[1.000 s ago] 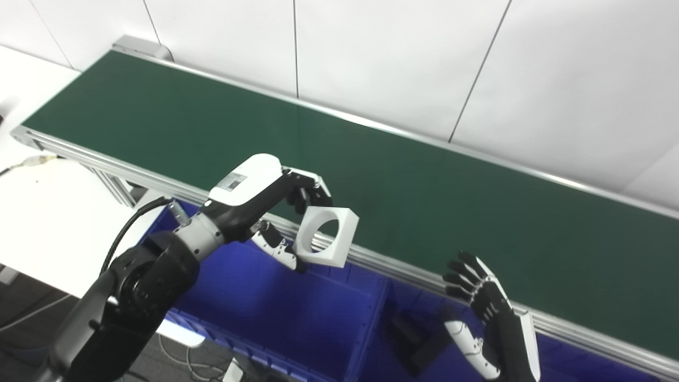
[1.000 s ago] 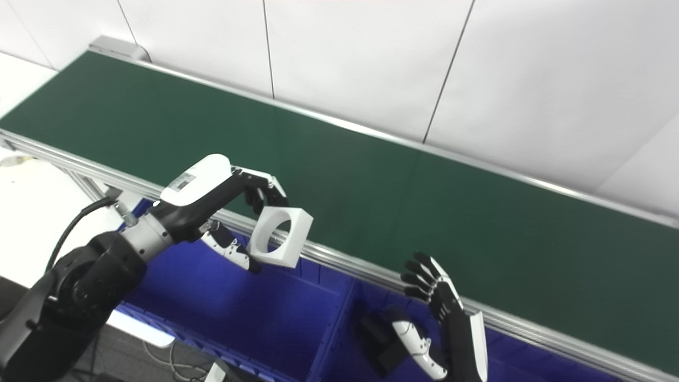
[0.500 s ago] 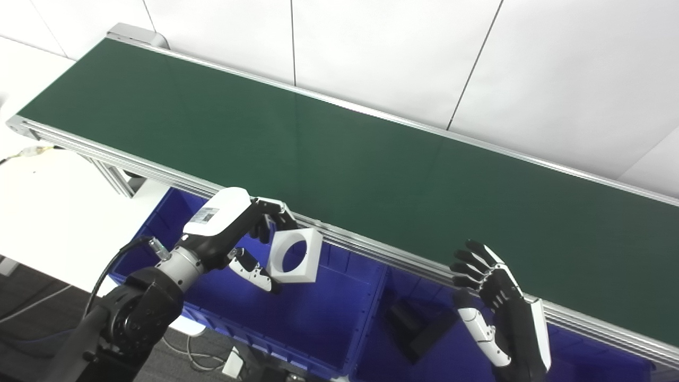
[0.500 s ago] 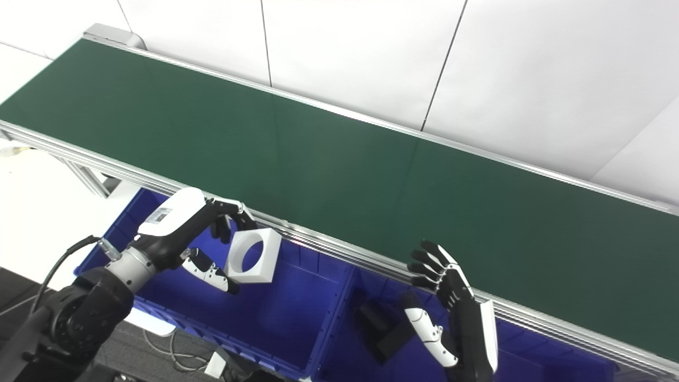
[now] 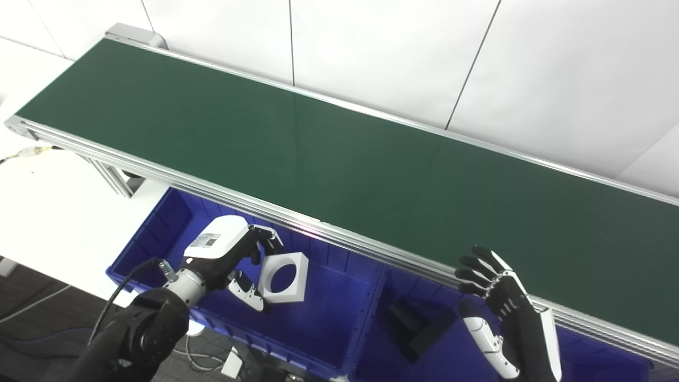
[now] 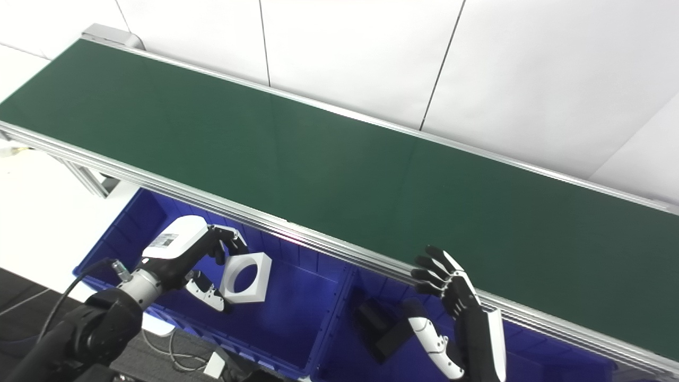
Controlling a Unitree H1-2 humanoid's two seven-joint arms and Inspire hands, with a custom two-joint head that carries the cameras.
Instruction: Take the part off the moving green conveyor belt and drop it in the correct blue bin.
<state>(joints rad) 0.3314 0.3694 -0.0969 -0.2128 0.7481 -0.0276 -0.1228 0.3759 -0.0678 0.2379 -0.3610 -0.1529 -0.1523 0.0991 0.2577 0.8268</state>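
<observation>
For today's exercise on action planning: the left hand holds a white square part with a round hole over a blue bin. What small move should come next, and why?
Probably open the left hand and let the white part drop. The part already hangs inside the outline of the left blue bin, off the green belt, and the bin floor below looks bare. The right hand waits open.

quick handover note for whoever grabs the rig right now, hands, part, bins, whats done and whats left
Left hand: shut on the white square part, a block with a round hole, held over the left blue bin.
Right hand: open, empty, by the near rail of the green conveyor belt.
Right blue bin: holds a black part.
Done: part picked off the belt.
Left: release it into the left bin.
</observation>
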